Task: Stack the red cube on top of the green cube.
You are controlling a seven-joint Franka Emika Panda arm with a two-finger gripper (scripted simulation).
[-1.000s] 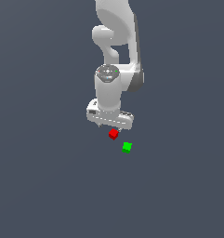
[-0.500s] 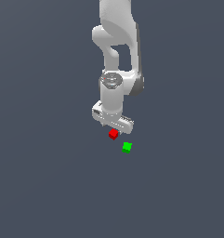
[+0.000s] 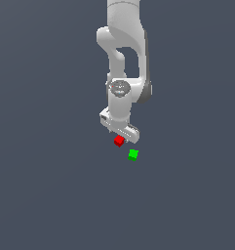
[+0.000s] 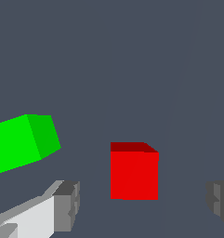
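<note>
Wrist view, red cube (image 4: 134, 172) between spread hand (image 4: 143, 204) fingers

You see the red cube (image 3: 119, 141) sitting flat on the dark grey floor, a small bright-red block with plain faces. In the wrist view the red cube (image 4: 134, 171) shows one broad face and a thin darker strip of its side. The green cube (image 3: 133, 155) is the same size, bright green and plain, resting near the red one toward the exterior view's right, apart from it. Your wrist view shows the green cube (image 4: 23, 142) turned at a different angle from the red.
</note>
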